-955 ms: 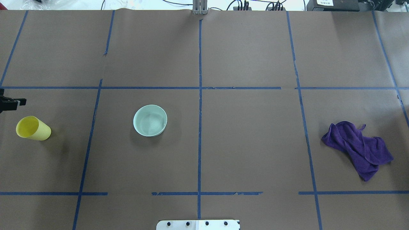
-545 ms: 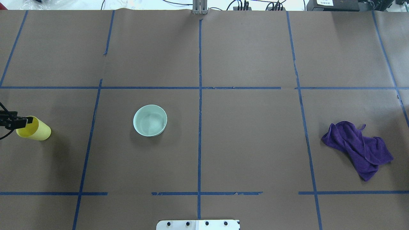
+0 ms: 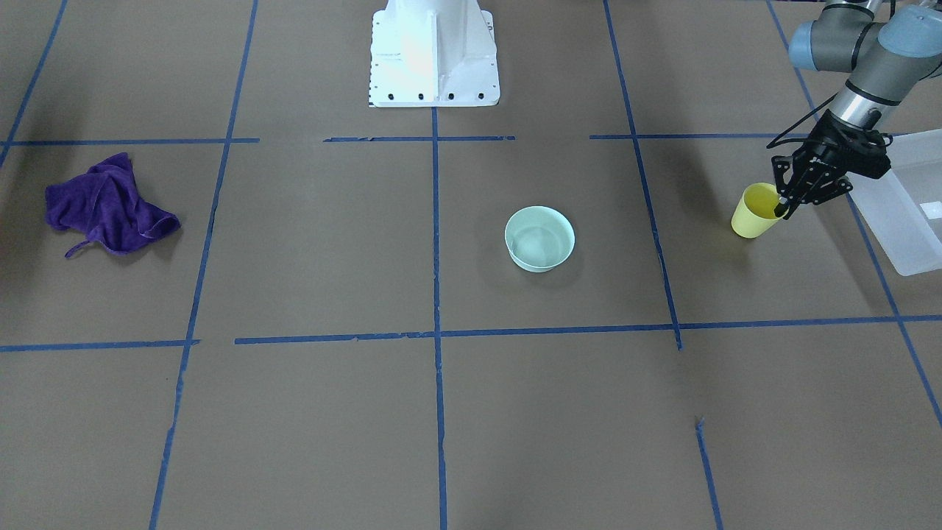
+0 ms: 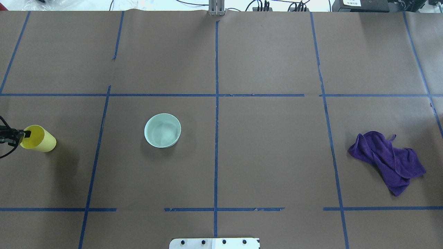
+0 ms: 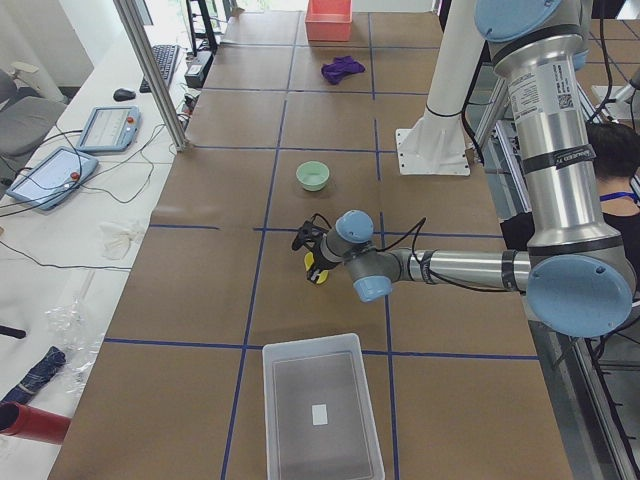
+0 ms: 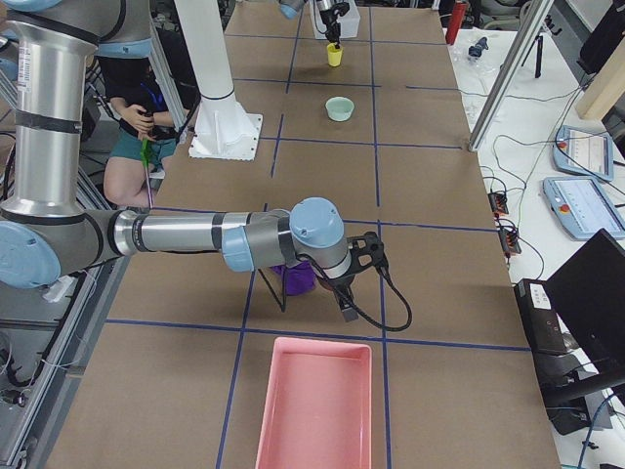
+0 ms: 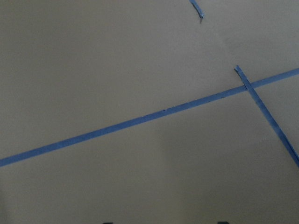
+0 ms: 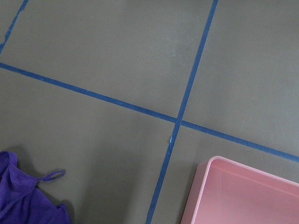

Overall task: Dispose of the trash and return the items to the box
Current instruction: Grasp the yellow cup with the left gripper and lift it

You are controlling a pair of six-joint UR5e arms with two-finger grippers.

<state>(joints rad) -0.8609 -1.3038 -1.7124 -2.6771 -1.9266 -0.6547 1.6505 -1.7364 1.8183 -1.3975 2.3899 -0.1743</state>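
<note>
Cup (image 3: 752,217) and bowl (image 3: 539,239), the 2 items to be returned, are both seen out on the bench (image 4: 270,155), and nothing has yet been placed in the box (image 3: 901,228). The box holds only a small white label. The cup is standing mouth-up just beside the box, at the robot's left end of the bench. The bowl is set upright near the middle, well apart from both cup and box.

The left arm (image 3: 854,96) is reached down to the cup, and the left jaws are placed at its rim, with 1 finger dipped inside the mouth. Whether the rim is already pinched or the jaws are only parted around it cannot be told from these views. The step in hand is judged to be the pickup of the cup, the 1st of the 2 returns.

The right arm (image 6: 293,234) is held well above the bench at the other end, over a purple cloth (image 3: 107,206) and next to a pink tray (image 6: 314,405). The right jaws are wide open.

By this reckoning the task is barely begun: cup and bowl are both to be boxed, and any disposal of trash is not yet done.
</note>
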